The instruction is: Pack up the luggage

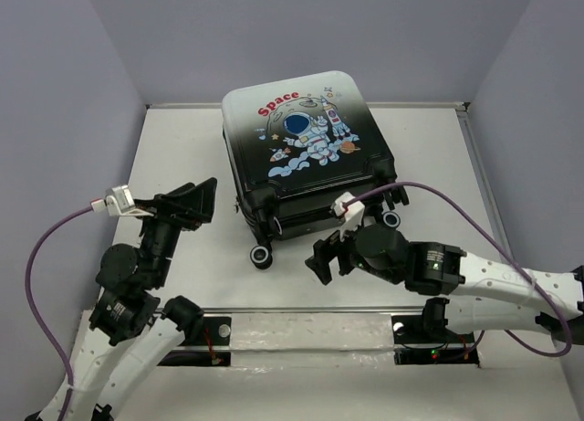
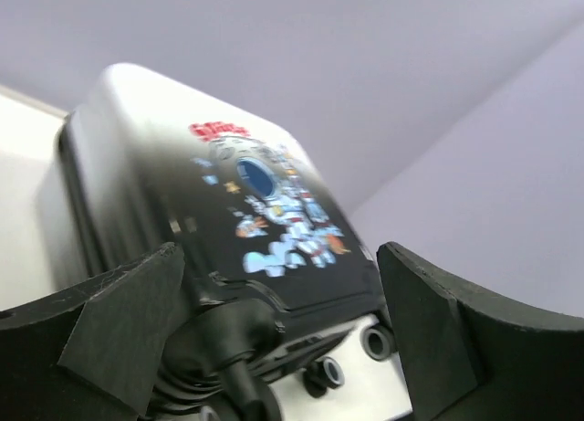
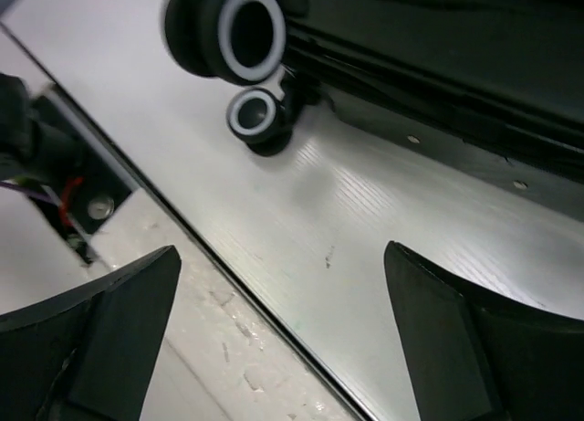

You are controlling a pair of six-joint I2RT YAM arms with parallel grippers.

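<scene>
The luggage (image 1: 310,156) lies flat and closed at the back middle of the table, astronaut and red "Space" print facing up, wheels (image 1: 261,256) toward the arms. My left gripper (image 1: 193,202) hovers open to the left of it, apart from the shell. In the left wrist view the luggage (image 2: 265,202) shows between the spread fingers of the left gripper (image 2: 278,257), which hold nothing. My right gripper (image 1: 325,257) is open just in front of the luggage's near edge. The right wrist view shows the right gripper (image 3: 283,252) open over bare table, with two wheels (image 3: 246,28) and the dark luggage (image 3: 438,65) beyond.
Grey walls (image 1: 73,92) close in the white table (image 1: 182,147) on three sides. A taped metal rail (image 1: 301,330) runs along the near edge between the arm bases. Purple cables (image 1: 456,206) loop off both wrists.
</scene>
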